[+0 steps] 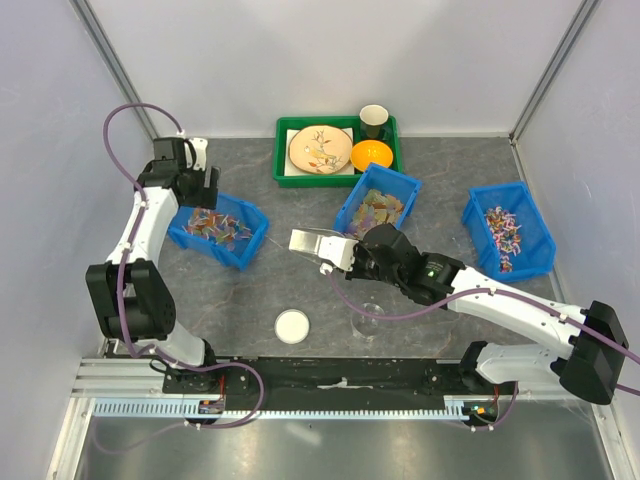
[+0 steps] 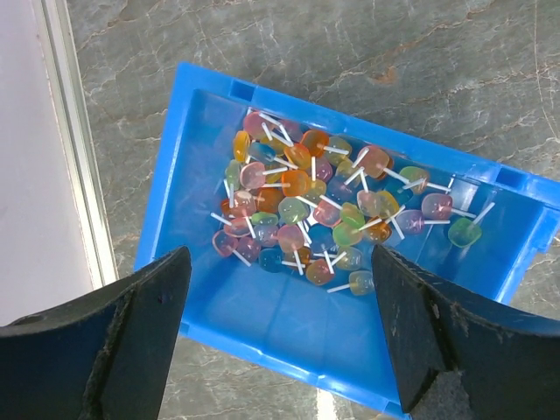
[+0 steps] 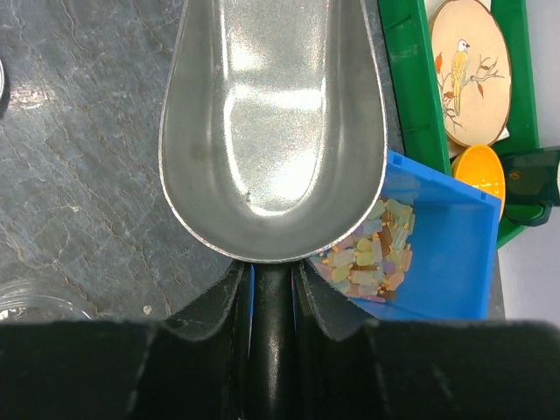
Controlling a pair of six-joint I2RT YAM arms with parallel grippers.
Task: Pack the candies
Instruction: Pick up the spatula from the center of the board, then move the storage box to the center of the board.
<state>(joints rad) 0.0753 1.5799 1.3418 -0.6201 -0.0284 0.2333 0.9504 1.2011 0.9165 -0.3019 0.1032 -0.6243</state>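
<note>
Left fingers hang wide above the bright stick candies in the far-left blue plastic bin; right fingers clamp an empty metal scoop (mid-counter). Likely next: a downward pinch

bright even light, sharp frames (glare inside the metal scoop).

No readable text, label or number shows anywhere.
</note>
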